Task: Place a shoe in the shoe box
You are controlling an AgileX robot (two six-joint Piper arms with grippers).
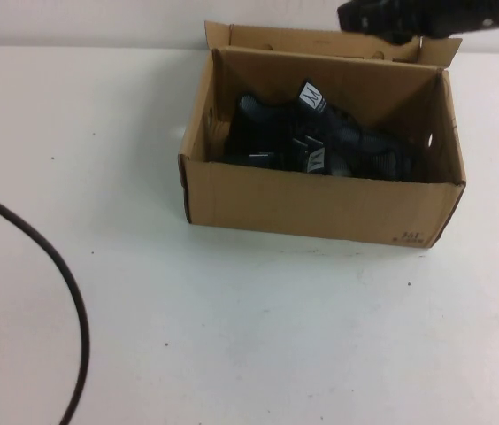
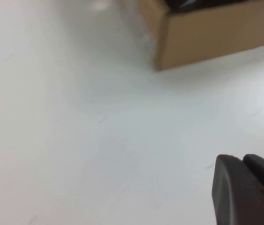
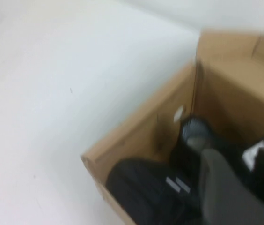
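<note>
Shoes sit inside the shoe box (image 1: 320,199) already: two black knit sneakers, both w/ white tongue labels showing. You can't tell for sure which is the task shoe; the one nearer the box's front wall (image 1: 307,158) overlaps its mate (image 1: 320,111), which lies toward the back wall. Both look fully below the rim, so I'd judge the placing basically done.

Risks from here:
- Right arm hangs over the box's back-right corner, above the hinged flap lid (image 1: 320,40). If you pull it back low it could catch the flap or wall and drag the whole box across the counter (image 1: 232,336), since light cardboard slides easily.
- Right wrist view looks at a slant into the box, w/ the right claw (image 3: 235,187) just over the sneakers. Any dip could snag a tongue or collar and lift a shoe back out.
- Left arm's own black cable (image 1: 64,292) hangs in the air well left of the box; a left-arm move could sweep it toward the box.

Pose: right claw is high, near the back-right corner of the box, nothing visibly held; whether it's released or clenched, can't tell. Left claw (image 2: 246,187) hovers high over bare counter, well apart from the box's front-left corner, holding nothing; its fingers look pressed together, i.e. clenched on nothing.
</note>
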